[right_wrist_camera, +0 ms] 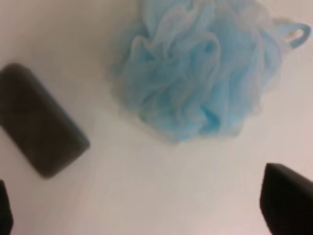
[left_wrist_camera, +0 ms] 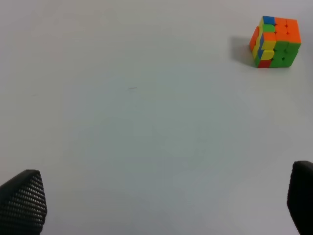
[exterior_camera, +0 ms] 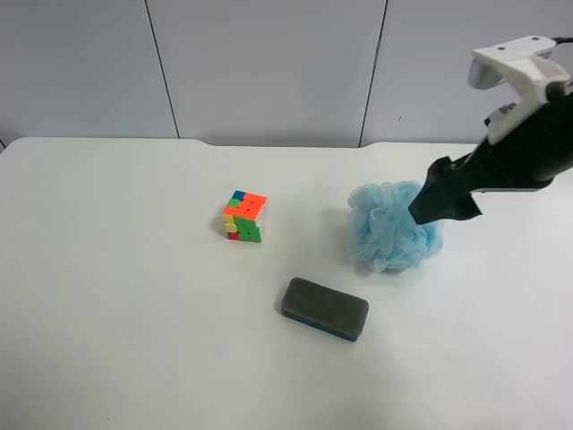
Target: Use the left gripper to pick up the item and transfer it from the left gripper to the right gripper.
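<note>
A scrambled colour cube sits on the white table near the middle; it also shows in the left wrist view. A blue mesh bath puff lies to its right and shows in the right wrist view. A dark oblong eraser lies nearer the front and shows in the right wrist view. My right gripper hovers open and empty over the puff's right side. My left gripper is open and empty above bare table, well away from the cube. The left arm is out of the exterior high view.
Grey wall panels stand behind the table's far edge. The right arm's black body and white camera mount reach in from the exterior high view's upper right. The three objects lie apart from one another.
</note>
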Controlling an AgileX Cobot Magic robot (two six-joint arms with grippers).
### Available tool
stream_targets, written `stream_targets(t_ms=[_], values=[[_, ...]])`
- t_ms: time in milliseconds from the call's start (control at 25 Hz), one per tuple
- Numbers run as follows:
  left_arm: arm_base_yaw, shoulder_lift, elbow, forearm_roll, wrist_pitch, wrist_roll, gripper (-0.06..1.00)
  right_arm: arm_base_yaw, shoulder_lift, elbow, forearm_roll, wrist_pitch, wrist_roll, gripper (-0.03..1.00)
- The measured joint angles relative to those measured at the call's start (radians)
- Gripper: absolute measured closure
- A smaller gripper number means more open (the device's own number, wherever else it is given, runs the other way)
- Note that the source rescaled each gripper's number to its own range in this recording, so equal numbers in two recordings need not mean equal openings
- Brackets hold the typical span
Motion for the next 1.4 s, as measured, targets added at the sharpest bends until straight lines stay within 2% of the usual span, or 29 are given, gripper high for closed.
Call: stream_targets(t_ms=[480,560,880,1400], values=[[0.000,0.000,0.000,0.000,0.000,0.000,-0.06,0.000,-0.425,0.002,0.000,0.336,0.159,-0.03],[0.000,0.000,0.000,0.000,0.000,0.000,-0.06,0.000,-0.491,0.026,0.000,0.368,0.165,-0.03],[0.000,0.000,0.000,0.000,0.000,0.000,-0.06,0.000,-0.801,0.226,-0.001,0.384,0.188,-0.03],[0.000,0.000,0.000,0.000,0.000,0.000,-0.06,0.000,-1.195,0.322,-0.134,0.317,0.239,-0.03]])
